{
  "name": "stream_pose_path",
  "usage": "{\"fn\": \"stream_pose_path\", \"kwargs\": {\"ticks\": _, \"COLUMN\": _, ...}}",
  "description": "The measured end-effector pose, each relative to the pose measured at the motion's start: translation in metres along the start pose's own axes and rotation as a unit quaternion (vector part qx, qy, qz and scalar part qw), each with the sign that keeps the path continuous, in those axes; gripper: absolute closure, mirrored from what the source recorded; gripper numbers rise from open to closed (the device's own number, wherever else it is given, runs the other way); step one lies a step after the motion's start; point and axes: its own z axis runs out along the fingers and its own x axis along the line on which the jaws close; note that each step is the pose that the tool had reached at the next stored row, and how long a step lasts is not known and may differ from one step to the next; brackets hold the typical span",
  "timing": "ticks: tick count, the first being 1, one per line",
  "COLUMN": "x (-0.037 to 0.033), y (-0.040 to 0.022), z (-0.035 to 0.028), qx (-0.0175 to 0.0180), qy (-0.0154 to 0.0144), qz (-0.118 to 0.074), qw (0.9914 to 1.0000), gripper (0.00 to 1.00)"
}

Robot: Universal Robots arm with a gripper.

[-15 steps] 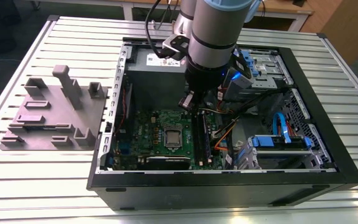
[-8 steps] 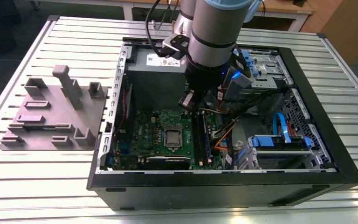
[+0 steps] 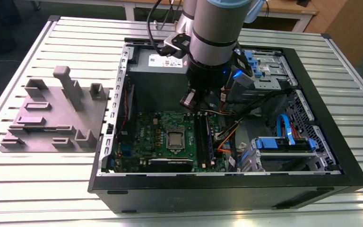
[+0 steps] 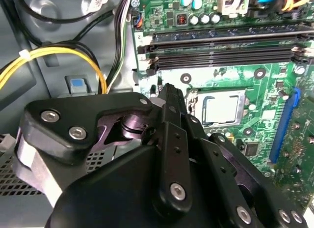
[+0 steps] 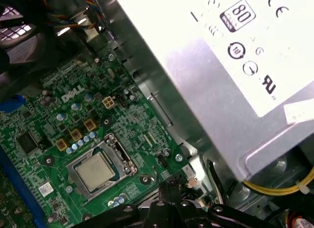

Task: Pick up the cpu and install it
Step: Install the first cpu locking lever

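The cpu lies flat in its socket in the middle of the green motherboard, silvery top up; both wrist views show it there too. The silver socket frame surrounds it. My gripper hangs inside the open computer case, above the board and a short way from the cpu toward the power supply. Its black fingers stand together with nothing between them, and the tips are clear of the board.
The large grey power supply box with a white label stands close beside the gripper. Memory slots, yellow cables and blue drive bays crowd the case. A grey fixture block sits on the slatted table at the exterior view's left.
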Motion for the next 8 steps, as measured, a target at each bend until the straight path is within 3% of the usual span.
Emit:
{"fn": "stream_pose_path", "kwargs": {"ticks": 4, "x": -0.0008, "y": 0.0073, "z": 0.0015, "qx": 0.0000, "qy": 0.0001, "qz": -0.001, "qw": 1.00000, "gripper": 0.90}}
{"fn": "stream_pose_path", "kwargs": {"ticks": 8, "x": 0.0008, "y": 0.0104, "z": 0.0018, "qx": -0.0003, "qy": 0.0005, "qz": -0.013, "qw": 0.99991, "gripper": 0.90}}
